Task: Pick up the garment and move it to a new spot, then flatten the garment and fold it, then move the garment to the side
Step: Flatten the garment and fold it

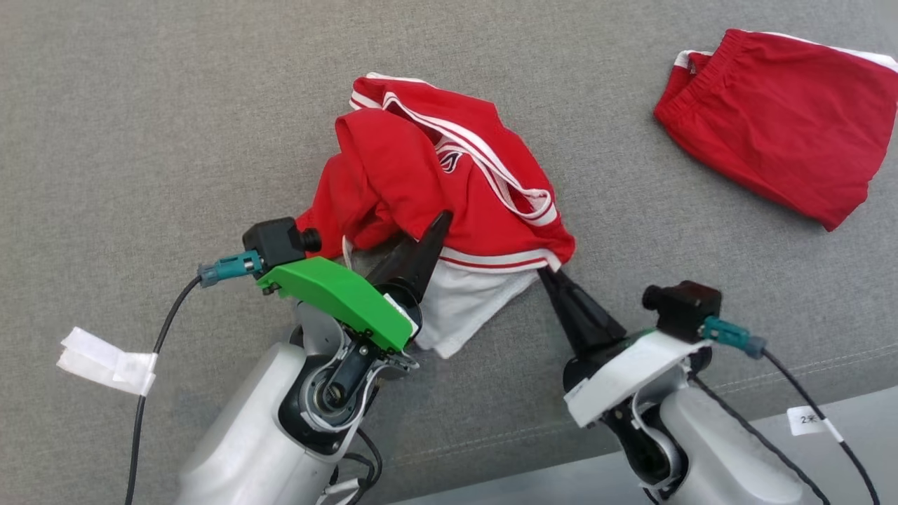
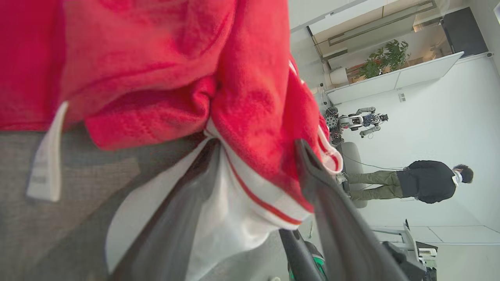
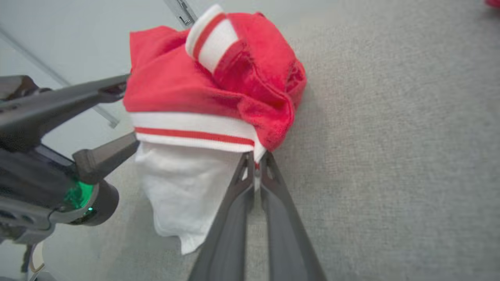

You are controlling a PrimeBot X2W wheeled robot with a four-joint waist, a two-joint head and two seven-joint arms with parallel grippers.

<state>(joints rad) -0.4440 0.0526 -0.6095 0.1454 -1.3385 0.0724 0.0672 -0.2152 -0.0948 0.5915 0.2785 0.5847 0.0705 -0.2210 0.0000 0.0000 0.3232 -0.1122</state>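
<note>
A crumpled red garment (image 1: 435, 168) with white stripes and a white lining lies in the middle of the grey padded surface (image 1: 140, 140). My right gripper (image 1: 548, 275) sits at its lower right corner, shut on the striped hem; the right wrist view shows the gripper (image 3: 256, 157) pinching the garment (image 3: 203, 86) at that edge. My left gripper (image 1: 429, 237) is at the garment's near left side. In the left wrist view this gripper (image 2: 256, 150) stands open, with the garment (image 2: 156, 58) and its white hem loose between the spread fingers.
A second red piece of clothing (image 1: 779, 119) lies at the far right. The padded surface ends at a seam and edge (image 1: 772, 414) near my right arm. A taped cable tag (image 1: 105, 361) hangs at the left. A person (image 2: 425, 181) and another robot (image 2: 355, 121) stand beyond.
</note>
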